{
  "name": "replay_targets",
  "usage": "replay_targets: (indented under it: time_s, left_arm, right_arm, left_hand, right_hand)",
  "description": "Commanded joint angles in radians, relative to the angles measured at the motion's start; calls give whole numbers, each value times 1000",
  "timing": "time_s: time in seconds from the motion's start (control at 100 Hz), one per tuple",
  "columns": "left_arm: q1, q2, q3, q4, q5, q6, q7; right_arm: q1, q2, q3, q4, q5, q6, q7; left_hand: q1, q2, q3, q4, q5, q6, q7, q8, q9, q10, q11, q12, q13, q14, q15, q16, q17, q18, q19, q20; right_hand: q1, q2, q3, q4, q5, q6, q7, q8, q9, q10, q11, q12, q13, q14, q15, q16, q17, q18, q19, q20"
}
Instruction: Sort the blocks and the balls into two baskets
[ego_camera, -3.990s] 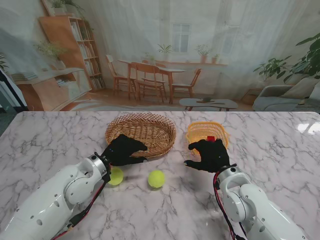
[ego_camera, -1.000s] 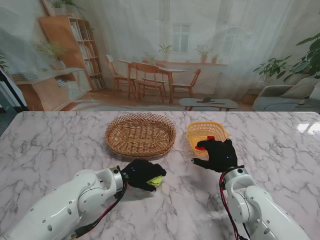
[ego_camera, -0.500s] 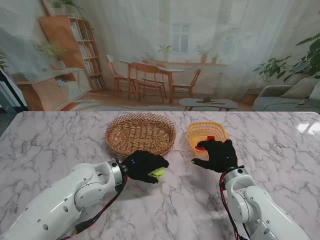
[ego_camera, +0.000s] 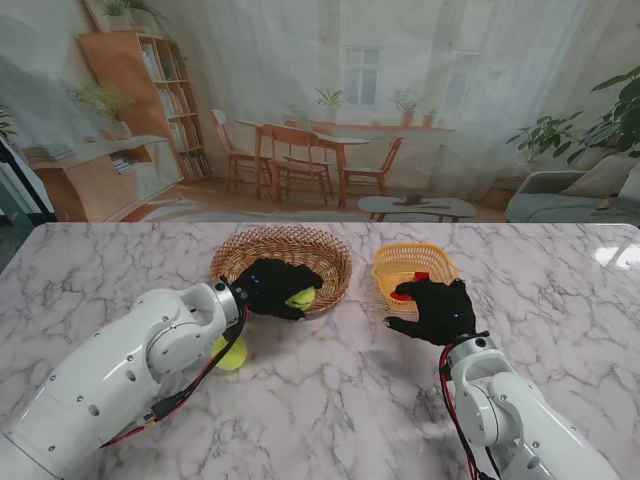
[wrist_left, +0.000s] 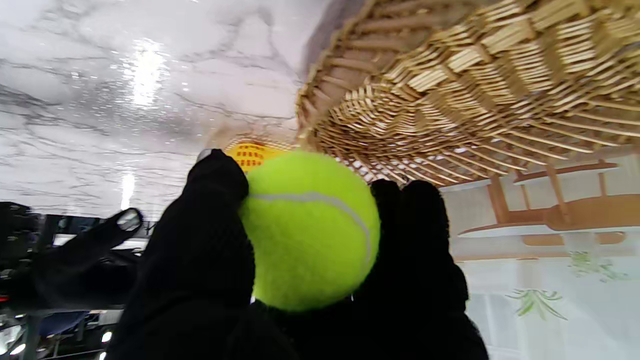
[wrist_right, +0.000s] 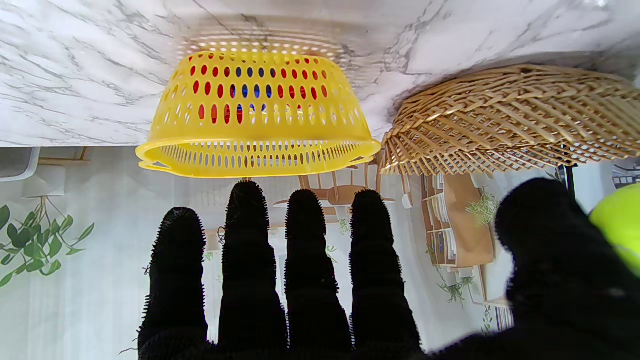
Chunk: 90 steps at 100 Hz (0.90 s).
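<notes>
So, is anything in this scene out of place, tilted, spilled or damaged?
Nothing stands out. The wicker basket and the yellow basket both stand upright on the table. The left hand holds a tennis ball at the wicker basket's near rim. One more ball lies on the table, waiting to be sorted.

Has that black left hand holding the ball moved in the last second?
Yes. The left hand, shut on the tennis ball, has moved farther from me, to the wicker basket's near rim.
</notes>
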Motion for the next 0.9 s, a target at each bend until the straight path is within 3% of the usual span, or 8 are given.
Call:
replay_targets:
  time_s: [0.0, 0.29, 0.54, 0.73, 0.89]
  left_arm:
    - [-45, -7, 10, 26, -10, 24, -11]
    - [-210, -31, 146, 148, -81, 124, -11]
    - [-327, -74, 309, 296, -190, 210, 25]
    - [-377, -106, 393, 398, -256, 256, 52]
    - [-394, -119, 427, 444, -274, 264, 67]
  right_arm:
    - [-4, -2, -2, 1, -2, 7, 3]
    - [-2, -1, -4, 4, -4, 8, 5]
    - [-3, -2, -3, 4, -4, 7, 2]
    - [-3, -2, -3, 4, -3, 9, 2]
    - [0, -1, -7, 5, -4, 9, 7]
  left_hand:
    - [134, 75, 135, 47, 21, -30, 54, 35, 49, -40, 34, 22, 54, -57, 38, -13, 0, -38, 11, 27]
    - [139, 83, 122, 46, 12, -31, 62, 49, 45, -42, 44, 29, 50, -61, 46, -20, -2, -41, 14, 33]
    - [138, 95, 110, 43, 5, -30, 61, 47, 35, -40, 48, 26, 43, -62, 51, -23, -8, -43, 15, 36]
    - [137, 97, 98, 38, 6, -30, 68, 50, 35, -40, 55, 23, 42, -59, 54, -26, -10, -40, 18, 38]
    - [134, 111, 67, 39, 2, -25, 58, 34, 15, -37, 70, -26, 30, -53, 49, -44, -22, -35, 9, 37]
  right_hand:
    - [37, 33, -19, 19, -10, 7, -4, 21, -30, 16, 2, 0, -37, -2, -41, 0, -22, 18, -19, 8]
    - [37, 36, -20, 20, -11, 8, -3, 21, -31, 17, 2, 0, -39, -2, -41, 0, -22, 18, -19, 8]
    - [37, 36, -21, 20, -11, 8, -3, 21, -31, 18, 3, 0, -39, -2, -40, 0, -21, 17, -19, 9]
    - [37, 37, -22, 20, -10, 8, -3, 21, -32, 18, 3, 0, -40, -1, -40, 0, -22, 17, -19, 9]
    - [37, 38, -22, 20, -10, 8, -2, 21, -31, 18, 3, 0, -40, -2, -40, -1, -23, 18, -19, 9]
